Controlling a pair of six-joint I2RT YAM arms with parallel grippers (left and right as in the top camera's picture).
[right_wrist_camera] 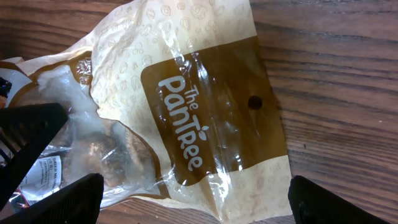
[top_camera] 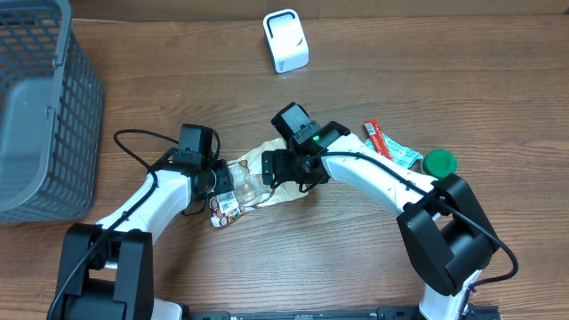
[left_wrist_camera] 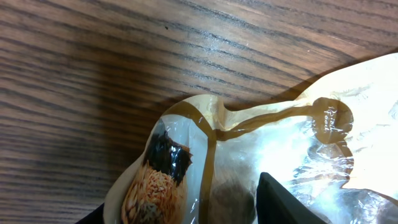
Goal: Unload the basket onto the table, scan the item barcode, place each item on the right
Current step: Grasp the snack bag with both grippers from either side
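The PanTree snack bag (right_wrist_camera: 205, 112) lies flat on the bench (top_camera: 400, 71), directly under both my hands. Its brown header end is beneath my right hand (top_camera: 283, 169), and its clear, crumpled end sits at my left hand (top_camera: 220, 182). My right hand is released, its fingers (right_wrist_camera: 68, 199) spread wide to either side of the bag and holding nothing. My left hand's fingers (left_wrist_camera: 280, 199) straddle the crinkled end, but I cannot tell whether they pinch the film or merely lie against it.

The step, as I judge it, is getting a sound hold so I can present the code. A white printed label (top_camera: 228, 206) shows just beside my left fingertips, on the side nearer my own base. I take it to be the barcode, though I cannot read it. So my fingers should grip the film beside the label, never over it.

The film looks slippery and loose. I should take a fold of it deep between the pads before lifting. My right hand can take the header end and draw the bag taut, since a wrinkled label reads badly.

The white scanner (top_camera: 285, 40) stands well ahead of my right hand, apart from everything else. I would carry the bag there with the label turned to its face and hold it steady.
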